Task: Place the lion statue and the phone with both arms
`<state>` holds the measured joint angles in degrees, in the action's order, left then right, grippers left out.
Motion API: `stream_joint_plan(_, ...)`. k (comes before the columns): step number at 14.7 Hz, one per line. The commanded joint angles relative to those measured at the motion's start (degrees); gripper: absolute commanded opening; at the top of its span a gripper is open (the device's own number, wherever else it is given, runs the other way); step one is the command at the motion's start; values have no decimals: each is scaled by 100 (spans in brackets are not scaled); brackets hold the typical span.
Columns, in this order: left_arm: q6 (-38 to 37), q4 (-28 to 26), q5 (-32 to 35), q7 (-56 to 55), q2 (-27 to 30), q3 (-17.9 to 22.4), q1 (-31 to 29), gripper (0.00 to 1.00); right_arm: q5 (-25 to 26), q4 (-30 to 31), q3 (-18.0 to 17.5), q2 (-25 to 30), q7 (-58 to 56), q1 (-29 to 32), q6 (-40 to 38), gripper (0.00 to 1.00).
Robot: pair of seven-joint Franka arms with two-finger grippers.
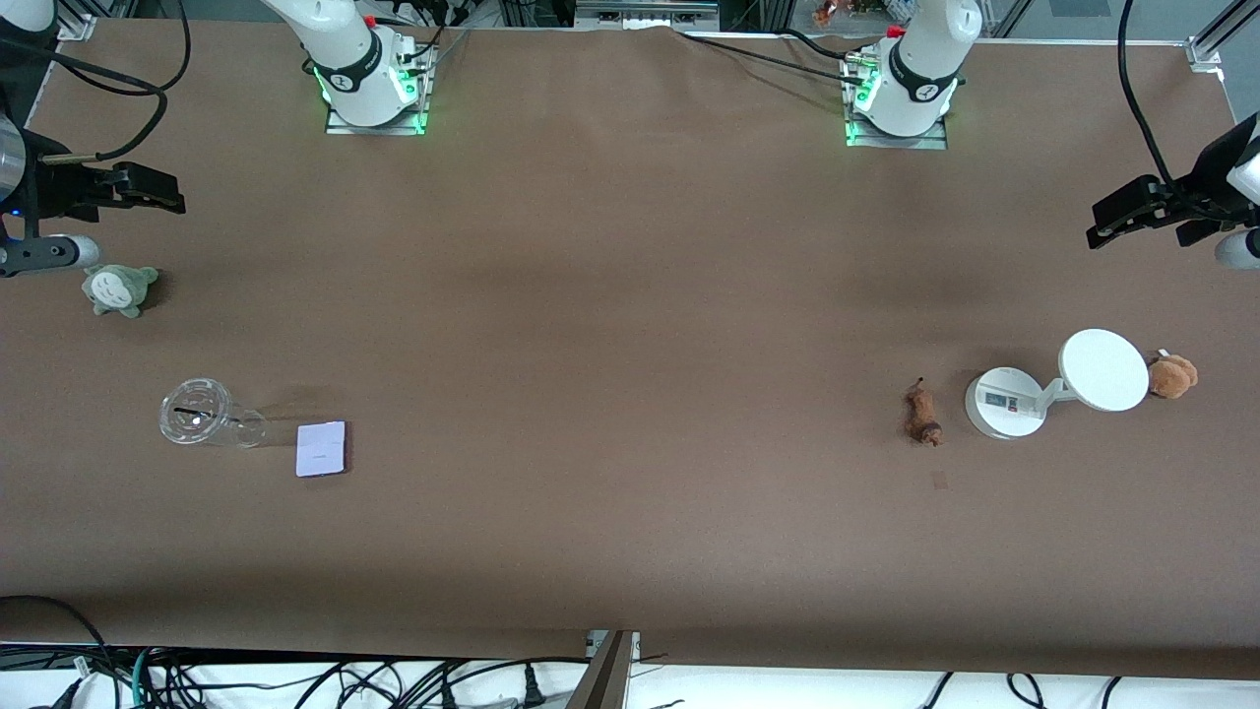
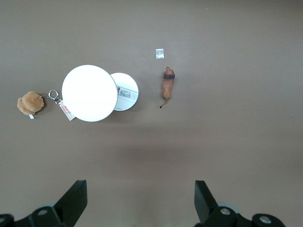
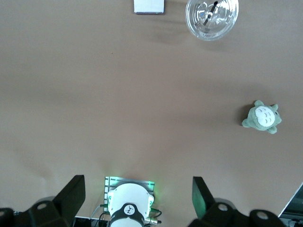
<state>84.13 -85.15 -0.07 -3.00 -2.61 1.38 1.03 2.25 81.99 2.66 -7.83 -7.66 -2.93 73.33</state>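
Both arms wait, parked high at the surface's ends. Left hand gapes, empty, lion statue lying ahead of it; right hand likewise, phone well ahead.

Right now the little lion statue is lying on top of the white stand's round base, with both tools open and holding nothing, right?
Not quite. The lion statue lies on the brown table beside the white stand, apart from its base, as the front view shows. The rest holds: the left tool and right tool are open and hold nothing.
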Motion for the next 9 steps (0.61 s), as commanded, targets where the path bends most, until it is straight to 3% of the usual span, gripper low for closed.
stream_joint_plan(1, -81, 139, 24, 36, -38, 11, 3, 100, 64, 447, -37, 341, -52, 21, 443, 100)
stream_joint_plan(4, -81, 139, 16, 36, -29, 2, 3, 100, -6, 1143, -37, 809, -34, 135, 1034, 100)
stream_joint_plan(9, -81, 139, 16, 36, -29, 11, 3, 100, -6, 995, -37, 678, 1, 188, 911, 100)
